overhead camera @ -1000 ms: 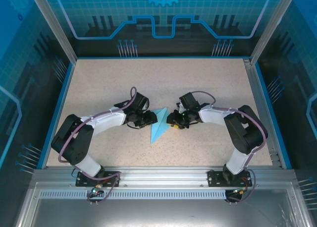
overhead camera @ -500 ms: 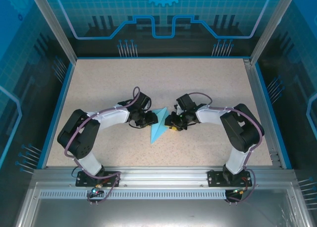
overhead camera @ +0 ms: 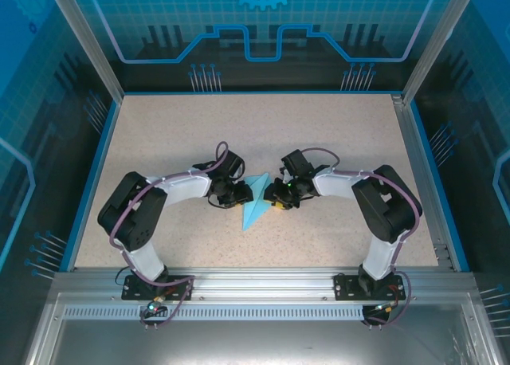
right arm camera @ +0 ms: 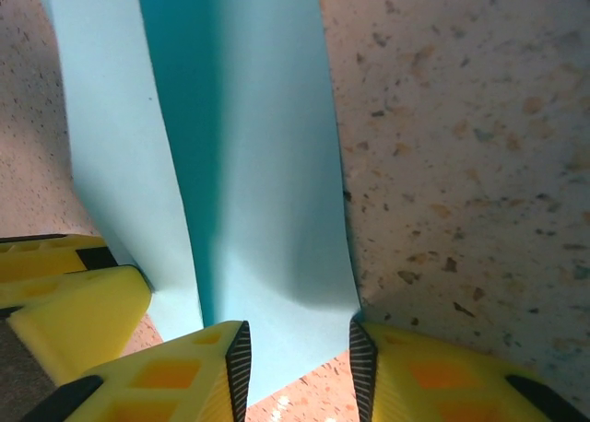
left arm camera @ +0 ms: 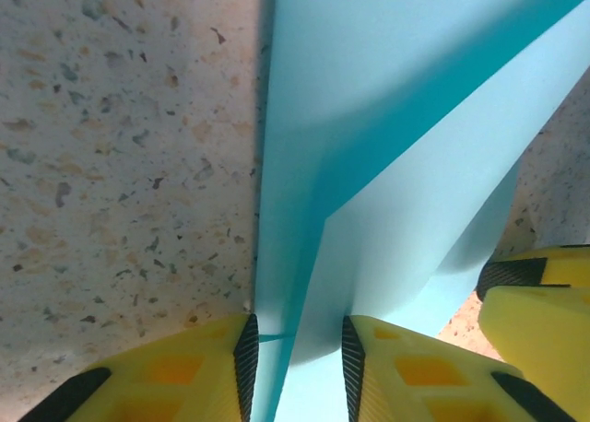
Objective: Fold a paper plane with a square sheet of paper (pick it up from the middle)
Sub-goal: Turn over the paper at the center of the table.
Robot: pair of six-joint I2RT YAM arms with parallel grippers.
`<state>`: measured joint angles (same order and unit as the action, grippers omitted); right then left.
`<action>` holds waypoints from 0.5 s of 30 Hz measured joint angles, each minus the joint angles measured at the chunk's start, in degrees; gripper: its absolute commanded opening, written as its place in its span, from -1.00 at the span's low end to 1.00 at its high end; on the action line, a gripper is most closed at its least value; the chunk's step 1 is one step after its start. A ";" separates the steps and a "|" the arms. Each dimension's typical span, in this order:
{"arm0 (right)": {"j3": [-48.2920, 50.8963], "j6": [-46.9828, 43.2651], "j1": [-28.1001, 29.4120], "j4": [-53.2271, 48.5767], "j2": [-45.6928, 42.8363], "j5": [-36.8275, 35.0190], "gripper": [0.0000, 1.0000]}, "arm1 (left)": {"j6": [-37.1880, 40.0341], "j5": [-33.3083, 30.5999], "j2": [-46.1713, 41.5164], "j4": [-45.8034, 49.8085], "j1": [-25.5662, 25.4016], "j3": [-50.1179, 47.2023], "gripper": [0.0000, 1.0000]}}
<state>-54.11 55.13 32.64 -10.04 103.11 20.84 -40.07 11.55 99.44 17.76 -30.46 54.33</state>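
Top external view: you are looking at the paper plane lying in the middle of the surface, tip pointing toward the bases. Just beyond, your left gripper and right gripper are straddling its far end from either side. Their jaws are standing partly spread around the paper, and you cannot tell whether they are pinching it.

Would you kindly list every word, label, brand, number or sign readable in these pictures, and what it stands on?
None: no readable text anywhere.
The folded cyan paper is plain and unmarked.
The blue back panel carries only gear and circuit-line graphics, no words.
The speckled tabletop bears no label.
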 measured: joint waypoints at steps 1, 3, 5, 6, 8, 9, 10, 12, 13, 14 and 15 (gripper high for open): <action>0.00 0.02 0.00 -0.07 -0.13 -0.48 -0.25 | 0.02 0.00 0.39 0.02 0.00 0.07 -0.38; 0.00 0.17 0.00 -0.07 -0.26 -1.05 -0.26 | 0.02 0.02 0.92 0.17 0.00 0.33 -0.39; 0.00 0.31 0.00 -0.04 -0.35 -1.53 -0.25 | 0.04 0.09 0.92 0.31 0.17 0.39 -0.40; 0.00 0.42 0.00 0.02 -0.35 -1.70 -0.24 | 0.04 0.11 0.94 0.39 0.20 0.39 -0.41; 0.00 0.61 0.00 0.07 -0.35 -1.81 -0.25 | 0.15 0.15 1.03 0.42 0.22 0.39 -0.43; 0.00 0.61 0.00 0.07 -0.35 -1.79 -0.25 | 0.17 0.17 1.03 0.44 0.26 0.39 -0.44; 0.00 0.63 0.00 0.07 -0.33 -1.77 -0.25 | 0.17 0.22 1.03 0.44 0.26 0.39 -0.44; 0.00 0.63 0.00 0.13 -0.22 -1.70 -0.25 | 0.17 0.22 1.09 0.46 0.26 0.39 -0.47; 0.00 0.66 0.00 0.17 -0.09 -1.51 -0.26 | 0.20 0.24 1.14 0.50 0.26 0.39 -0.49; 0.00 0.83 0.00 0.22 0.00 -1.29 -0.26 | 0.20 0.24 1.16 0.55 0.31 0.39 -0.49; 0.00 0.90 -0.02 0.28 0.02 -1.18 -0.26 | 0.20 0.24 1.20 0.57 0.33 0.39 -0.49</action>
<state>-54.11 56.03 32.62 -9.76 103.13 19.66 -39.88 11.79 100.64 18.33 -30.13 54.72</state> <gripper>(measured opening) 0.372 0.259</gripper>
